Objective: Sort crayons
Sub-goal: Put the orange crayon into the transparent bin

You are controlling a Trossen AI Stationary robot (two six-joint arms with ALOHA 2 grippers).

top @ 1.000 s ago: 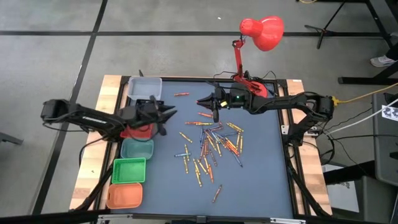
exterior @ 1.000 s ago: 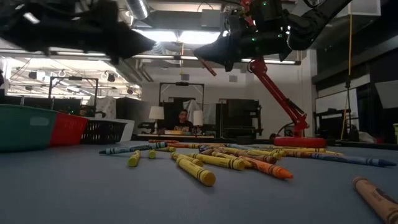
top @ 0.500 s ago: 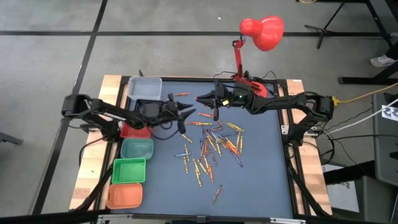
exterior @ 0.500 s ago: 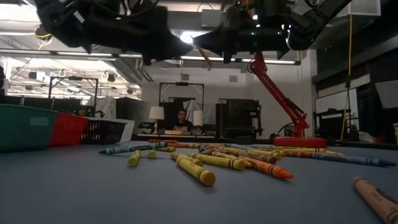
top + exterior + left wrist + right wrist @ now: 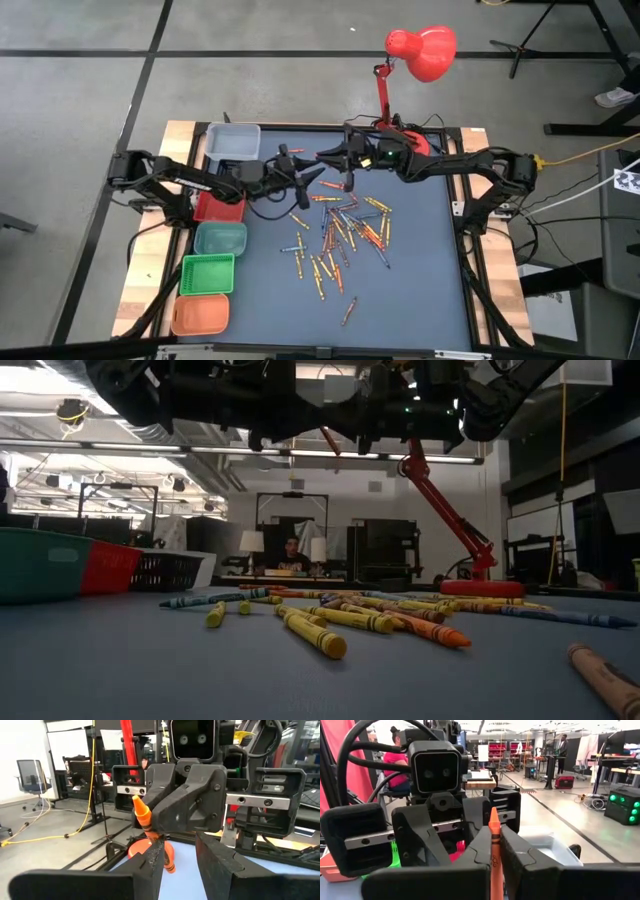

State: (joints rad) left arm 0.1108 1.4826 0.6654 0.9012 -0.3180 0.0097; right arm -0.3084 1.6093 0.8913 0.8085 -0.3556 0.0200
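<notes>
Orange crayon is pinched upright between the pressed-together fingers of the right gripper, tip pointing up past the fingertips; it is seen from the left wrist view as well, clamped in that gripper with its point sticking out. Left gripper is held nose to nose with the right one above the far part of the desk; its fingers are spread, and the orange crayon is lined up just beyond the gap between them, not touched by them as far as can be told. Remaining crayons are scattered loose in a pile on the blue desk surface, below both grippers and toward the middle. Coloured bins are lined along the left edge, well apart from the pile.
</notes>
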